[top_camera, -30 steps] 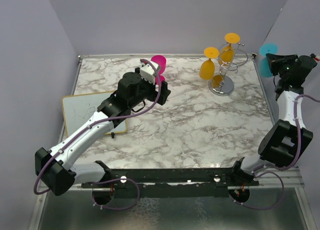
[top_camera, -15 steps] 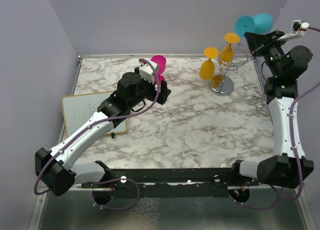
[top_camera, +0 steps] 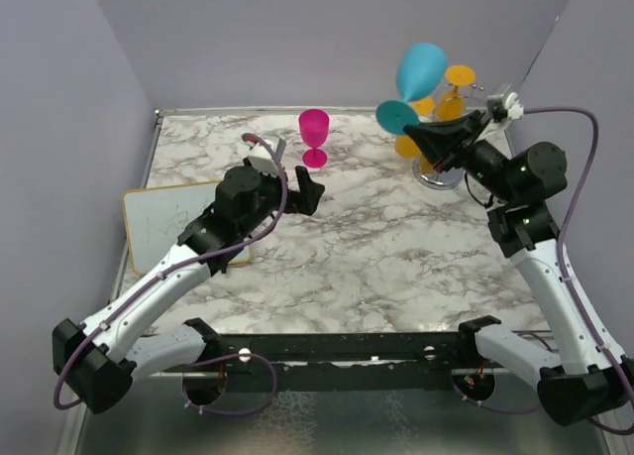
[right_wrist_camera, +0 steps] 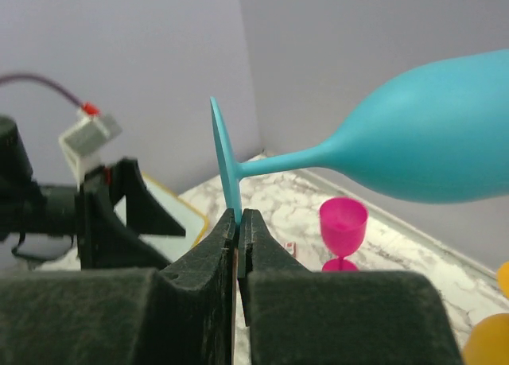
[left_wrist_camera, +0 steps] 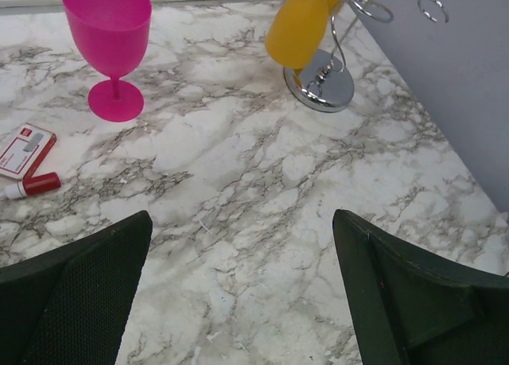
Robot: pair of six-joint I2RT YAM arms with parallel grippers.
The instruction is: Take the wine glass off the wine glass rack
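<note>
The teal wine glass [top_camera: 420, 68] is in the air, lying sideways, left of and above the silver wire wine glass rack [top_camera: 443, 170]. My right gripper [top_camera: 414, 130] is shut on the rim of its round foot [right_wrist_camera: 227, 162], and its bowl [right_wrist_camera: 433, 142] points up and to the right. Yellow glasses [top_camera: 410, 141] still hang upside down on the rack. My left gripper [left_wrist_camera: 241, 222] is open over bare marble, with nothing between its fingers [left_wrist_camera: 75, 289]. A pink glass [left_wrist_camera: 111, 39] stands upright beyond it, apart from it.
A white board with a yellow edge [top_camera: 158, 222] lies at the table's left. A small red and white card [left_wrist_camera: 26, 150] and a red tube [left_wrist_camera: 32, 186] lie near the pink glass [top_camera: 314, 136]. Purple walls close in the back and both sides.
My right arm has swung the teal glass from the far right, up and over, to the left of the rack. My left gripper has drawn back from the pink glass toward the near side.
</note>
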